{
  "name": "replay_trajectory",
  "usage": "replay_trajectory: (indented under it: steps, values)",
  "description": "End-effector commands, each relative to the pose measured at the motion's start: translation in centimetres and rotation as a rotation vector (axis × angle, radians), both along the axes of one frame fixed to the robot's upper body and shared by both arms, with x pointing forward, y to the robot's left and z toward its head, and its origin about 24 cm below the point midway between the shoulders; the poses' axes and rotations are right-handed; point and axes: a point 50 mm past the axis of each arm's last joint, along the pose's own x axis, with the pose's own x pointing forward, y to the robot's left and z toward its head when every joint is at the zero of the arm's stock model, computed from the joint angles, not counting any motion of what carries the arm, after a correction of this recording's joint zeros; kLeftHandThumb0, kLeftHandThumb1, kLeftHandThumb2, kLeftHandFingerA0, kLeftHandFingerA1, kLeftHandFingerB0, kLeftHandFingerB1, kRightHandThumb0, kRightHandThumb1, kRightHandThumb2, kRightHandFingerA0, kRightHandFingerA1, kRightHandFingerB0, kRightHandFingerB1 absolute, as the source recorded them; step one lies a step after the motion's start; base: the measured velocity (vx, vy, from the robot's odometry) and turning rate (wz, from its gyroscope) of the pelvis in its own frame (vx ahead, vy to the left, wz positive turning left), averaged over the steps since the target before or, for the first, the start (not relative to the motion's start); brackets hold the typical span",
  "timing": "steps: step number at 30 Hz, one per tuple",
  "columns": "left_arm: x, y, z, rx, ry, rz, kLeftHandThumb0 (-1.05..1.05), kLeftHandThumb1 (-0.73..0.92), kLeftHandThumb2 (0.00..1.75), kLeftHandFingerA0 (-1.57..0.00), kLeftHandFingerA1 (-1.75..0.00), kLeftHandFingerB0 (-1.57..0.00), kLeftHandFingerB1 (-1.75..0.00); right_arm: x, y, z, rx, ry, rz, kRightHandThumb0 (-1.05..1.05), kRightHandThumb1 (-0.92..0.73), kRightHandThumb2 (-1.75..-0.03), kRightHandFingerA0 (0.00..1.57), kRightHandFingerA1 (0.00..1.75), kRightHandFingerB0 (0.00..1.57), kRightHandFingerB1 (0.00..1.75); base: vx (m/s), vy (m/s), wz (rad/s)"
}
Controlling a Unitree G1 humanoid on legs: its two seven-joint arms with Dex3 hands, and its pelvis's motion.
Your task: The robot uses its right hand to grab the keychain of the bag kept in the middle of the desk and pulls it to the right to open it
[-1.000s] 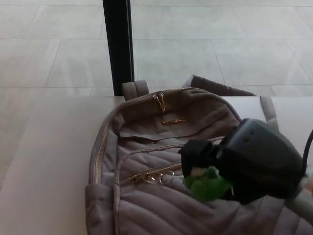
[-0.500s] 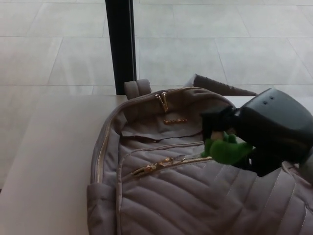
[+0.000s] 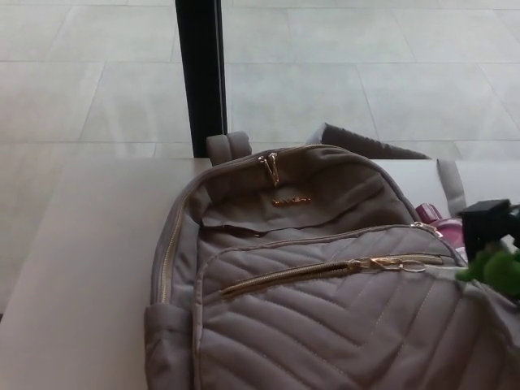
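A grey quilted backpack (image 3: 309, 325) lies on the pale desk (image 3: 89, 268), filling the middle and right of the head view. The gold zipper pull (image 3: 388, 263) of its front pocket, with small rings on it, sits a little right of the middle of the gold zipper line (image 3: 284, 278). A green plush keychain (image 3: 497, 270) hangs from the rings at the picture's right edge. Only the black tip of my right hand (image 3: 490, 225) shows there, shut on the keychain just above it. My left hand is out of view.
A black post (image 3: 201, 77) stands behind the desk, against a tiled floor. The bag's top handle (image 3: 227, 148) and a second pair of gold pulls (image 3: 269, 168) lie near the back edge. Something pink (image 3: 435, 216) and a strap (image 3: 449, 185) show at the bag's right side.
My right hand has moved right, almost out of the picture, taking the green keychain with it. The front pocket's zipper pull has slid from the left end to a little right of the middle.
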Motion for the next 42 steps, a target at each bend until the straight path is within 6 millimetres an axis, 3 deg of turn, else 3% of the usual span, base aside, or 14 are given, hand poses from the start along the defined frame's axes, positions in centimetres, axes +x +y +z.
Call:
replay_trajectory:
  steps: [1,6,7,18,21,23,24,27,34,36,37,38,41,42]
  values:
    - [-0.2,0.4,0.3,0.024,-0.003,-0.022,-0.79,0.92,0.76,-0.84,-0.92,-0.75,-0.61,-0.1,-2.7,1.1,-0.084,-0.051,-0.067,-0.22,-0.45,-1.01,0.9,1.75,0.7,1.57,0.0,0.0,0.0]
    - [-0.5,0.4,0.2,0.025,0.012,-0.011,-0.71,0.81,1.25,-0.86,-0.93,-0.74,-0.71,0.1,-6.5,2.1,-0.111,-0.107,-0.18,-0.18,-0.46,-1.0,0.88,1.75,0.7,1.51,0.0,0.0,0.0]
    - [-0.5,0.4,0.2,0.022,0.018,-0.005,-0.8,0.92,0.76,-0.87,-0.92,-0.78,-0.6,0.0,-7.0,2.1,-0.119,-0.126,-0.184,-0.16,-0.44,-0.98,0.89,1.75,0.71,1.52,0.0,0.0,0.0]
    - [-0.8,0.3,0.1,0.004,0.02,-0.004,-0.77,0.92,0.74,-0.82,-0.9,-0.73,-0.6,-0.4,-8.8,1.6,-0.128,-0.138,-0.257,-0.2,-0.48,-0.86,0.86,1.75,0.72,1.44,0.0,0.0,0.0]
    - [-0.8,0.2,0.0,-0.006,0.011,0.012,-0.77,0.92,0.73,-0.84,-0.91,-0.71,-0.59,-0.6,-8.4,1.3,-0.118,-0.114,-0.248,-0.25,-0.66,-0.64,0.92,1.67,0.74,0.58,0.0,0.0,0.0]
    - [-0.9,0.2,0.0,-0.007,0.011,0.014,-0.77,0.92,0.73,-0.84,-0.91,-0.71,-0.59,-0.5,-8.3,1.3,-0.122,-0.114,-0.246,-0.25,-0.66,-0.64,0.92,1.67,0.74,0.58,0.0,0.0,0.0]
    - [-1.0,0.2,-0.1,-0.012,0.02,0.029,-0.8,0.92,0.7,-0.84,-0.89,-0.7,-0.55,-0.7,-7.8,1.1,-0.195,0.021,-0.254,-0.66,-0.44,-0.81,0.25,0.54,0.03,0.23,0.0,0.0,0.0]
    - [-1.1,0.2,-0.1,-0.014,0.02,0.015,-0.78,0.92,0.73,-0.82,-0.91,-0.71,-0.6,-0.9,-7.4,0.9,-0.243,0.096,-0.269,-0.92,-0.54,-0.9,0.0,0.05,0.0,0.0,0.0,0.0,0.0]
    - [-1.2,0.2,-0.1,-0.017,0.016,0.012,-0.81,0.92,0.72,-0.82,-0.9,-0.7,-0.6,-1.5,-8.2,0.7,-0.196,0.147,-0.303,-0.96,-0.54,-0.95,0.0,0.12,0.0,0.0,0.0,0.0,0.0]
    - [-1.1,0.2,-0.1,0.0,0.027,0.006,-0.7,0.8,1.22,-0.81,-0.88,-0.65,-0.69,-2.0,-9.4,0.8,-0.165,0.155,-0.384,-0.93,-0.52,-0.94,0.0,0.14,0.0,0.0,0.0,0.0,0.0]
    - [-1.1,0.2,-0.1,-0.003,0.028,0.009,-0.77,0.92,0.75,-0.84,-0.91,-0.7,-0.6,-2.2,-10.0,0.9,-0.144,0.169,-0.427,-0.96,-0.55,-0.94,0.0,0.1,0.0,0.0,0.0,0.0,0.0]
    - [-1.1,0.2,-0.1,-0.013,0.024,0.017,-0.69,0.8,1.22,-0.81,-0.89,-0.67,-0.71,-2.4,-10.7,1.0,-0.121,0.172,-0.467,-0.93,-0.52,-0.93,0.0,0.12,0.0,0.0,0.0,0.0,0.0]
    - [-1.2,0.2,-0.1,-0.006,0.022,0.003,-0.77,0.92,0.75,-0.82,-0.87,-0.6,-0.52,-3.7,-13.6,1.0,-0.058,0.117,-0.573,-1.0,-0.52,-0.71,0.0,0.02,0.0,0.0,0.0,0.0,0.0]
    - [-1.1,0.2,-0.1,-0.014,0.025,0.015,-0.66,0.78,1.2,-0.81,-0.88,-0.6,-0.68,-4.2,-14.8,1.0,-0.031,0.116,-0.636,-0.99,-0.55,-0.97,0.0,0.12,0.0,0.0,0.0,0.0,0.0]
